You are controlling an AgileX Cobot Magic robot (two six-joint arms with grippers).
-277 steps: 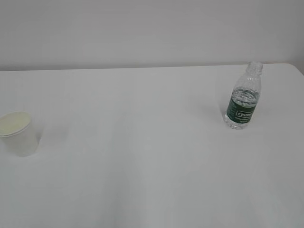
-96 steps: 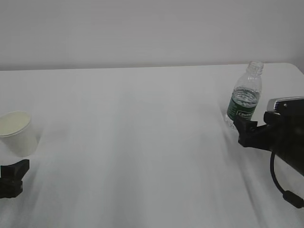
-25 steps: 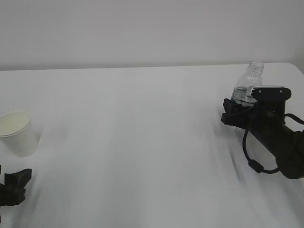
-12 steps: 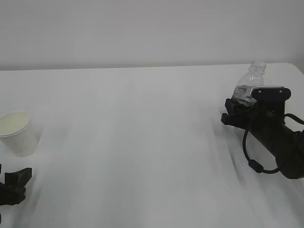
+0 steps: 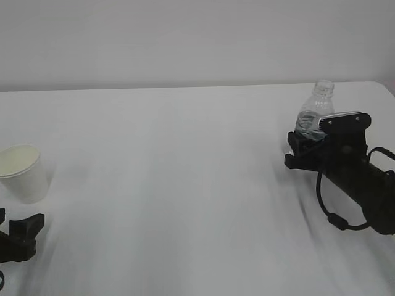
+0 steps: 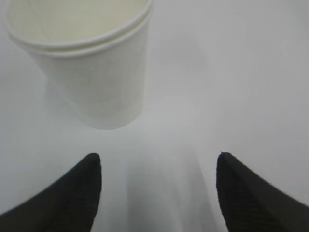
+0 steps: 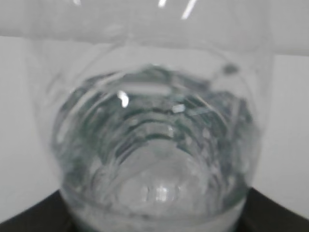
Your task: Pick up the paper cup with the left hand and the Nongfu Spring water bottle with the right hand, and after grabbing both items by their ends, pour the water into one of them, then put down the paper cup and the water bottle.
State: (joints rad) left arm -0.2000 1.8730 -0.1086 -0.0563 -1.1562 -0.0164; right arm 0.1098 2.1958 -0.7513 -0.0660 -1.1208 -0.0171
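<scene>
Table: a big white table (image 5: pixel 185 185) is seen, with a pale wall behind it.

Paper cup: the paper cup (image 5: pixel 22 172) is stood upright near the left edge of the table. Its inside is pale cream. In the left wrist view the paper cup (image 6: pixel 87 63) is seen up close, and two rolled rims are seen, one over the other.

Left hand: the left hand (image 5: pixel 18 237) is held low at the bottom left corner, in front of the cup. Its two black fingertips (image 6: pixel 72 193) are spread wide apart. Nothing is held between them. The cup is not touched; bare table is seen between it and the fingertips.

Water bottle: the Nongfu Spring water bottle (image 5: pixel 313 111) is found on the right side of the table, near the far edge. Only its clear top part and open neck are seen above the gripper. Its lower part is hidden. Whether it is lifted off the table cannot be told.

Water: the water (image 7: pixel 154 145) is seen through the clear ribbed plastic, filling the lower part of the bottle.

Right hand: the right hand (image 5: pixel 308 145) is wrapped around the lower part of the bottle, with its black arm stretched back to the right. The bottle is squeezed between its fingers, which are seen as dark corners (image 7: pixel 29 215) at the bottom of the right wrist view.
</scene>
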